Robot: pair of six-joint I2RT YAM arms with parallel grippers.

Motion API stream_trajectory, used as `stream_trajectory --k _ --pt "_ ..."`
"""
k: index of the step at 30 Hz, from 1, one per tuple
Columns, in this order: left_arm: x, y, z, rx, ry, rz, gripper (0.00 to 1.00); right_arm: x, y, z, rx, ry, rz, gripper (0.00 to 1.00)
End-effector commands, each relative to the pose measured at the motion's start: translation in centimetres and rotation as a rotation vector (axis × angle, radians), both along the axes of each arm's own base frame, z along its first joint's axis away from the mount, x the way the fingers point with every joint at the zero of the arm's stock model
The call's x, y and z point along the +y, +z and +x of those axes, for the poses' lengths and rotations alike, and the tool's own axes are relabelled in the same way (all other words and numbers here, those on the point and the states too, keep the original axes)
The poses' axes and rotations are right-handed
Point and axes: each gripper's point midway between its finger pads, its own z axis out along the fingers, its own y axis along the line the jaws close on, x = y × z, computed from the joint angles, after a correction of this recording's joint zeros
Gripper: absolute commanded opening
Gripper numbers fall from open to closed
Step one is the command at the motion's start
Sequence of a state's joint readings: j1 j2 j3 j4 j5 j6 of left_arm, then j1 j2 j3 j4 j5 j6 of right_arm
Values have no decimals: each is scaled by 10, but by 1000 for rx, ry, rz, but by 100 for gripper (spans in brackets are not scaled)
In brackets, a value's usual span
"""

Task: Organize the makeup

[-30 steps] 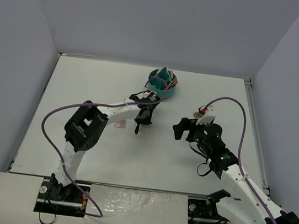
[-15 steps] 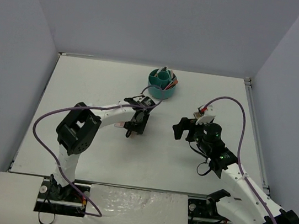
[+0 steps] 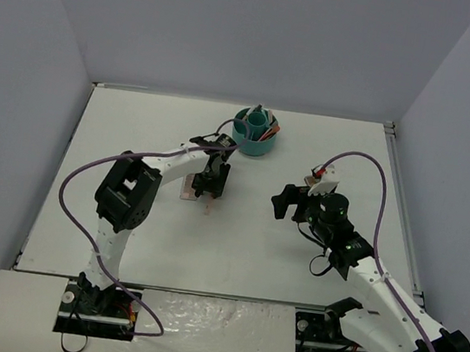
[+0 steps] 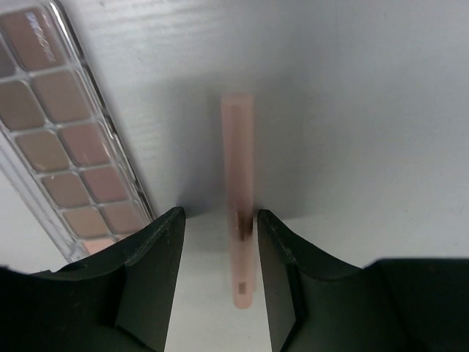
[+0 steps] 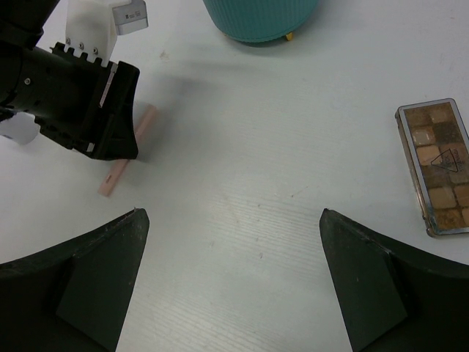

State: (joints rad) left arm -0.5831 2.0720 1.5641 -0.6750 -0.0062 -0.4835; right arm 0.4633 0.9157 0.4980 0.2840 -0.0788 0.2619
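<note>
A pink stick [image 4: 238,183] is being straddled by the left claw [image 4: 220,214], which is being held low over the desk [image 3: 122,230], a little left of the middle and closer to the far edge than to the near one. The stick is lying flat on the desk, lengthwise between the two black fingers [image 4: 150,271]. The jaws are being kept partly apart. A clear strip of desk is showing between the stick and the finger nearer the palette. The other finger is sitting just beside the stick, and whether it is touching cannot be told. Nothing is being lifted by this claw. About half of the stick is showing beyond the fingertips. In the right wrist view its other end is poking out from under the claw's body.

A palette [image 4: 66,147] of brown and pink squares is lying just beside the stick, on the side nearer the desk's left edge, apart from it and slightly slanted to it.

The right claw [image 5: 233,214] is being held spread wide, with nothing between its fingers, right of the desk's middle and well apart from the stick. A second palette [image 5: 437,169] is lying flat near it, outside its fingers.

A teal cup [image 3: 254,137] is standing near the middle of the far edge, beyond the left claw, with coloured sticks [image 3: 267,131] being carried in it.
</note>
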Motion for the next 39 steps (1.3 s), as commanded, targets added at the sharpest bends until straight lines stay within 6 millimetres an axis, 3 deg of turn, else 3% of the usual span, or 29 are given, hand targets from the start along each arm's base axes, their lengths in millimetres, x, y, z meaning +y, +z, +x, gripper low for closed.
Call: stream_trajectory --k 1,22,26,29,31,35,39 --pt "-6 18 19 -26 -3 -50 39 3 22 9 -74 -3 46 100" --pt "-3 7 32 25 -13 -36 29 4 19 10 -68 -2 44 100" --pt "-2 7 30 40 -19 -31 23 3 19 10 -69 -6 43 100" --pt "0 11 27 44 -26 -28 9 3 20 10 -70 -8 43 100" --pt "1 15 26 38 -30 -27 0 3 20 11 -70 -8 44 100" --pt "-1 44 32 -36 -46 -54 0 3 19 11 -68 -7 42 100" --pt "-12 98 57 -221 -81 -130 0 3 21 10 -74 -8 45 100"
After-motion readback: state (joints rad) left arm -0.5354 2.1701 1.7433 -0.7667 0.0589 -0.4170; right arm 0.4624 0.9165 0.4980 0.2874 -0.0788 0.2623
